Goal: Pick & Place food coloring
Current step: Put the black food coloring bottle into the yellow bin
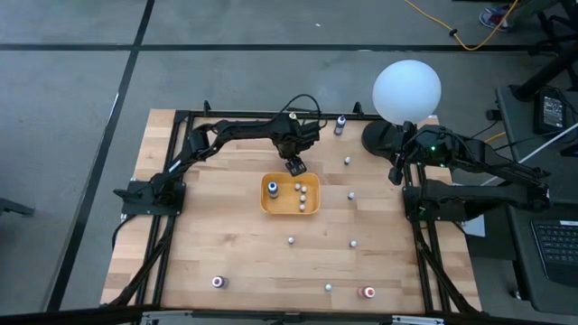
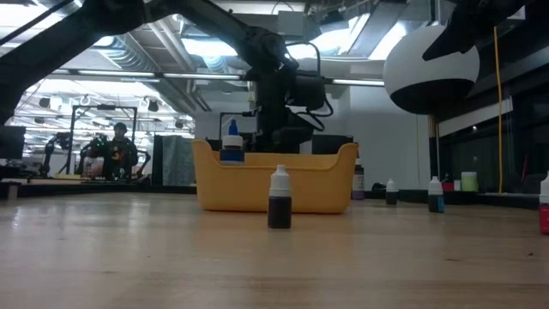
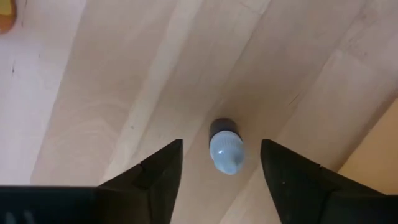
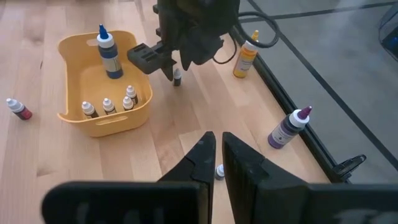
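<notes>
High view: shows the left gripper (image 1: 294, 166) low over the pale wooden counter (image 1: 226, 235), just beside the far rim of the orange-yellow rectangular plastic tray (image 1: 267, 206); holds several small whitish-capped food coloring bottles (image 1: 301, 191) in that tray already, with more scattered across the boards, two (image 1: 291, 240) nearest the tray's front. Parks the right gripper (image 1: 396, 173) at the right edge, beside the big white globe lamp (image 1: 407, 89)

Low view: hangs the left arm behind the tray, with a dark little bottle with a white cap (image 2: 280, 199) upright in front of it

Left wrist view: frames a tiny dark-bodied bottle with a pale bluish cap (image 3: 225, 148) upright on the counter between the two spread fingers (image 3: 155, 180), touching neither

Right wrist view: confirms that bottle under the left gripper, outside the tray and close to its wall; shows the right fingers pressed together on nothing

Reads as the approach to a pick, grasp not yet made. Calls next for closing squarely on the bottle's body without toppling it, lifting clear of the rim, then a short carry over the tray and release
</notes>
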{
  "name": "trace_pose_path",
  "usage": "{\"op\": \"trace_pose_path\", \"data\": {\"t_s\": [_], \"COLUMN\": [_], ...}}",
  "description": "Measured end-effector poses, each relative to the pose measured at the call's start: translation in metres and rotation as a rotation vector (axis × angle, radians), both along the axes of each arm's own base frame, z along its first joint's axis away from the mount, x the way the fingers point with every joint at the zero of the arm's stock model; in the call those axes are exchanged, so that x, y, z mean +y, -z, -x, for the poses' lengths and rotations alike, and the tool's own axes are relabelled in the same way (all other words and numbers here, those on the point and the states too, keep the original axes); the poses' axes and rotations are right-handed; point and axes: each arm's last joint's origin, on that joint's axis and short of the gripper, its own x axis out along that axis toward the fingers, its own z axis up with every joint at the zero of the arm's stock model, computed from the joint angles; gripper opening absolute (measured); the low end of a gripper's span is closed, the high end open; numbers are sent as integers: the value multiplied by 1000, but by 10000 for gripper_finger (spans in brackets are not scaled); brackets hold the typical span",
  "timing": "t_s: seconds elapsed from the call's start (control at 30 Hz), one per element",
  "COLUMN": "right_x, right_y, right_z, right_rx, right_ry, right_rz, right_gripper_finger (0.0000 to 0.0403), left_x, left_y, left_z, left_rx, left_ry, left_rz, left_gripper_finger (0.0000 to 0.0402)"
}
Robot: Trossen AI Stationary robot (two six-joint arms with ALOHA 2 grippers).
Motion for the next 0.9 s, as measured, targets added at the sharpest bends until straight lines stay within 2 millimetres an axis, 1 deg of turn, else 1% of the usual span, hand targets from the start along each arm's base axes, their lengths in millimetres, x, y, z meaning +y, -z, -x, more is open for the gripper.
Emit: {"op": "trace_pose_path", "data": {"t_s": [0.37,0.5,0.6,0.77,0.9], "right_x": [0,0,0,0,0], "right_y": [0,0,0,0,0], "right_z": [0,0,0,0,0], "right_rx": [0,0,0,0,0], "right_ry": [-1,-1,0,0,0], "right_rz": [1,1,1,1,1], "right_gripper_finger": [34,34,34,34,34], "left_x": [0,0,0,0,0], "left_y": [0,0,0,-1,-6], "left_z": [0,0,0,0,1], "left_rx": [0,-1,-2,-2,-1], "left_ry": [25,25,26,28,34], "left_rz": [-3,-2,-2,-3,-3], "left_gripper_finger": [92,62,55,58,57]}}
